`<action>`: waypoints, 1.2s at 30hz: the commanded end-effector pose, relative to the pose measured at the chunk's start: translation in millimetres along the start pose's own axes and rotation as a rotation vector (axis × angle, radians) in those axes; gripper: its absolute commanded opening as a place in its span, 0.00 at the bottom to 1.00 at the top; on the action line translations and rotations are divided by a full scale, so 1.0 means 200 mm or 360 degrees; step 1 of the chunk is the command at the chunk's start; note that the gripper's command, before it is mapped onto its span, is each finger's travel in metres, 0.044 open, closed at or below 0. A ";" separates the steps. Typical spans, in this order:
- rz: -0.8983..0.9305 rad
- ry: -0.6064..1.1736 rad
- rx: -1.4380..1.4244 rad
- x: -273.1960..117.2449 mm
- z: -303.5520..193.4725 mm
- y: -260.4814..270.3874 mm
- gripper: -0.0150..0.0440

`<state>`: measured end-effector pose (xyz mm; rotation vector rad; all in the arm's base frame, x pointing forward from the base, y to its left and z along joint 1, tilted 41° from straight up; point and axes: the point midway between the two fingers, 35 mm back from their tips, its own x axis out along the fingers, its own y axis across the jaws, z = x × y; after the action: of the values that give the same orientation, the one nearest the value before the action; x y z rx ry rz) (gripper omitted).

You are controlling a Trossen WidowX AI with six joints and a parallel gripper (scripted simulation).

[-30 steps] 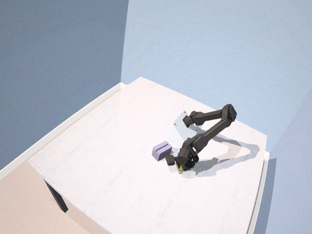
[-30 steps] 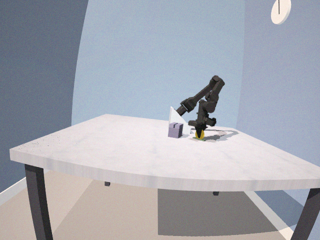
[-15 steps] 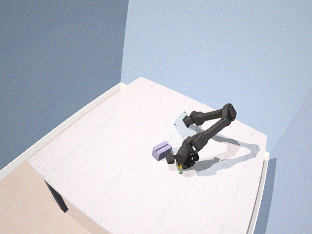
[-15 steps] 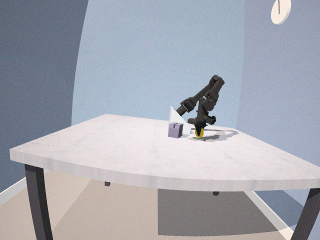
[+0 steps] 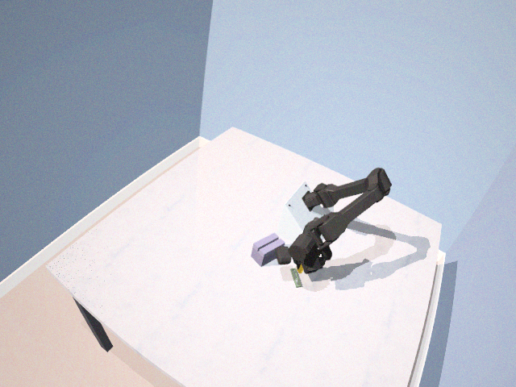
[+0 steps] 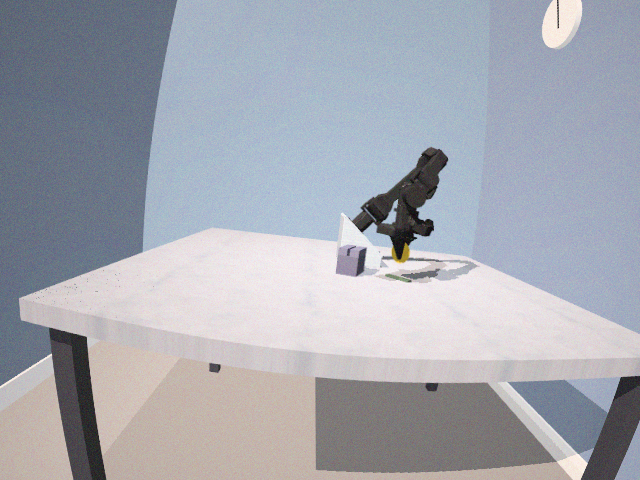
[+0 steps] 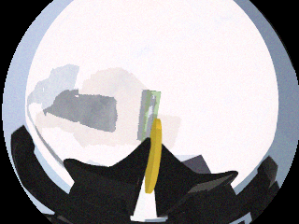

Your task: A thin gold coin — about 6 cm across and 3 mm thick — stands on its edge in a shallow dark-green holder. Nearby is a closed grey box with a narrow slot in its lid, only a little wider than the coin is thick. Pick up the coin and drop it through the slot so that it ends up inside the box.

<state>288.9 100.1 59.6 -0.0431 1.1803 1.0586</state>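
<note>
My gripper [image 6: 399, 256] [image 7: 155, 144] is shut on the gold coin [image 5: 300, 269] [image 6: 405, 252] [image 7: 153, 163]. The coin is upright, its thin edge facing the wrist camera. It hangs above the table, clear of the green holder [image 5: 296, 278] [image 6: 398, 277] [image 7: 152, 104], which lies flat and empty on the table. The closed purple-grey box [image 5: 263, 251] [image 6: 348, 263] [image 7: 197, 163] stands to the left of the holder in the top and exterior views. Its narrow dark slot shows in its lid. In the wrist view the box is mostly hidden behind the right finger.
A pale, upright panel [image 5: 297, 205] [image 6: 344, 235] stands behind the box, close to the arm's base. In the top view, a dark part of the gripper body overlaps the space just right of the box. The arm's shadows fall to the right of the holder in the top and exterior views.
</note>
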 end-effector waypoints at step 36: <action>-0.0008 -0.0028 0.0982 -0.23 0.03 0.03 0.25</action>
<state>289.5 75.8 97.6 0.3766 1.4176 0.7119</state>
